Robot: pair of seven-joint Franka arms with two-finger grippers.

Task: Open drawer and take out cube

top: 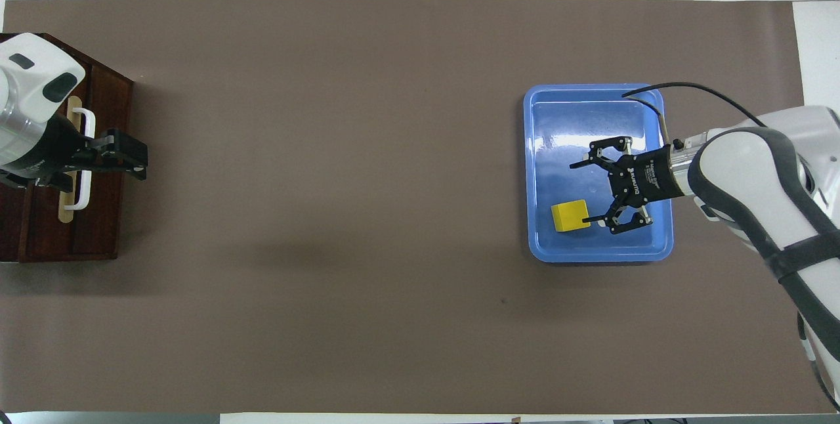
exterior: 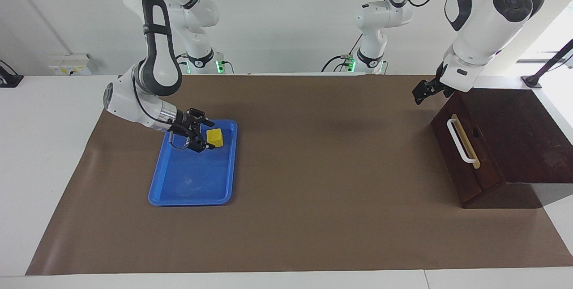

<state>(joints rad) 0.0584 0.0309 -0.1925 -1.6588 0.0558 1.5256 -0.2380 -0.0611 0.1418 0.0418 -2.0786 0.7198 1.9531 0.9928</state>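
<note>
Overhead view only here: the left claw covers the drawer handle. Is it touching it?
Observer: No. The left claw hangs raised in the air, apart from the handle.
Operator: Is the drawer shut?
Observer: The drawer front sits flush with its box, so it looks shut.
Operator: Is the cube lifted?
Observer: No. The cube rests on the floor of the tray; the right claw is open, low beside it.
</note>
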